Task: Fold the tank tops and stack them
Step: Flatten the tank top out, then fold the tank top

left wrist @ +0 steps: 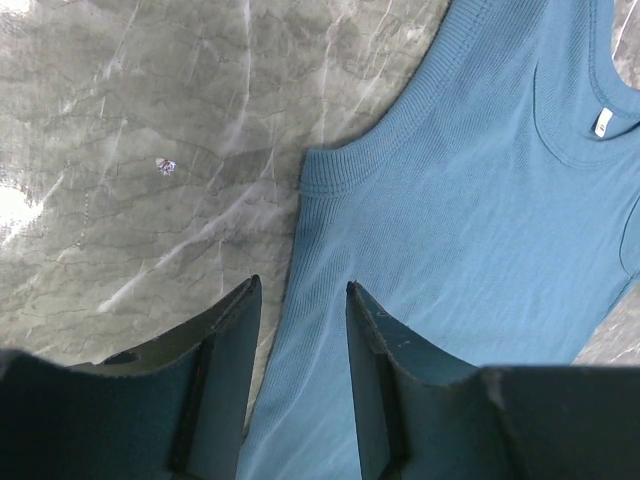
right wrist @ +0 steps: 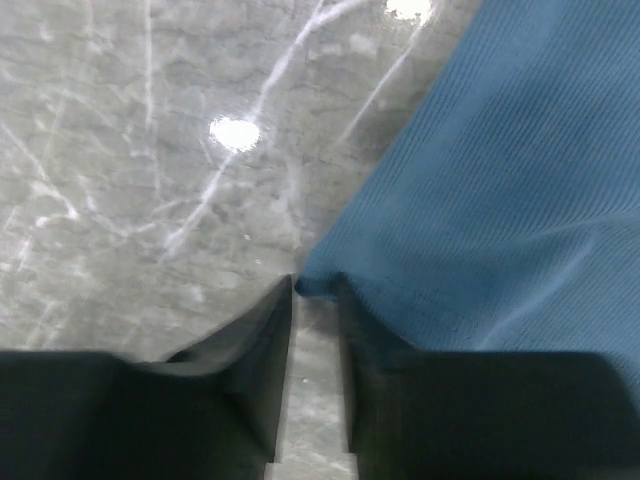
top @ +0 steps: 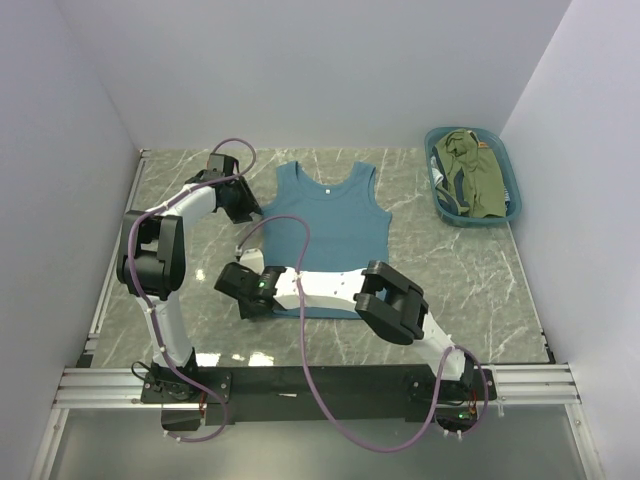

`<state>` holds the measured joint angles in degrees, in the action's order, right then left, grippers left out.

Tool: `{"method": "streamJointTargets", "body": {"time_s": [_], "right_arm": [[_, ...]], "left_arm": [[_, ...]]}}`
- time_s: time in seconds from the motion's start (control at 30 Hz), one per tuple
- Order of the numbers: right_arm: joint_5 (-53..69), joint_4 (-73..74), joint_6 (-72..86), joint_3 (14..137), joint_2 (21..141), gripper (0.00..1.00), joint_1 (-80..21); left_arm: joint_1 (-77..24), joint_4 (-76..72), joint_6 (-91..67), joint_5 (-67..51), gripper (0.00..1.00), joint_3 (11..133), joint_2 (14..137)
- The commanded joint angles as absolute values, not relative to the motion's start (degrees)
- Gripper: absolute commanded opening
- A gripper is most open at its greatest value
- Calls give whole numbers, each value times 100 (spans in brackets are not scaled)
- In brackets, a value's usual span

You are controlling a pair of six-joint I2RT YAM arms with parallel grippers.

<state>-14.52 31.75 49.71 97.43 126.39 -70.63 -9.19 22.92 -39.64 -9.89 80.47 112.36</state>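
The teal-blue tank top (top: 335, 230) lies spread flat in the middle of the table, neck to the far side. My left gripper (top: 243, 205) is open over its left side just below the armhole; in the left wrist view its jaws (left wrist: 300, 285) straddle the side edge of the top (left wrist: 460, 200). My right gripper (top: 243, 288) is at the top's lower left corner. In the right wrist view (right wrist: 314, 280) its jaws are nearly together, closing on that corner (right wrist: 480, 200). The olive-green top (top: 480, 180) lies crumpled in the basket. A bit of striped cloth (top: 446, 186) shows beside it.
The teal plastic basket (top: 440, 205) stands at the far right by the right wall. White walls close in the table on three sides. The right arm's white link (top: 330, 290) lies across the top's hem. Purple cables loop over both arms.
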Motion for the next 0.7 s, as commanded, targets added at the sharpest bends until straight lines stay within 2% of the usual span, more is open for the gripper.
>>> {"method": "streamJointTargets", "body": {"time_s": [0.0, 0.03, 0.07, 0.13, 0.3, 0.5, 0.67], "right_arm": [[-1547, 3226, 4904, 9801, 12631, 26, -7084], [-1469, 3182, 4887, 9739, 12569, 20, -7075], [-1398, 3060, 4878, 9651, 12490, 10, -7032], [-1223, 2840, 4852, 9265, 12122, 0, -6953], [-186, 1759, 4878, 8229, 11226, 0, -6601], [692, 959, 5036, 7551, 10802, 0, -6276], [949, 598, 5185, 7243, 10714, 0, -6126]], "left_arm": [[-914, 2153, -3850, -1046, 45, 8156, 11171], [-914, 2145, -3858, -1037, 45, 8139, 11171], [-914, 2136, -3893, -1037, 45, 8113, 11162], [-914, 2057, -3929, -1037, 46, 8016, 11145], [-914, 1828, -4017, -1151, 53, 7709, 11004], [-914, 1732, -3982, -1152, 54, 7603, 10934], [-914, 1714, -3929, -1177, 53, 7568, 10951]]}}
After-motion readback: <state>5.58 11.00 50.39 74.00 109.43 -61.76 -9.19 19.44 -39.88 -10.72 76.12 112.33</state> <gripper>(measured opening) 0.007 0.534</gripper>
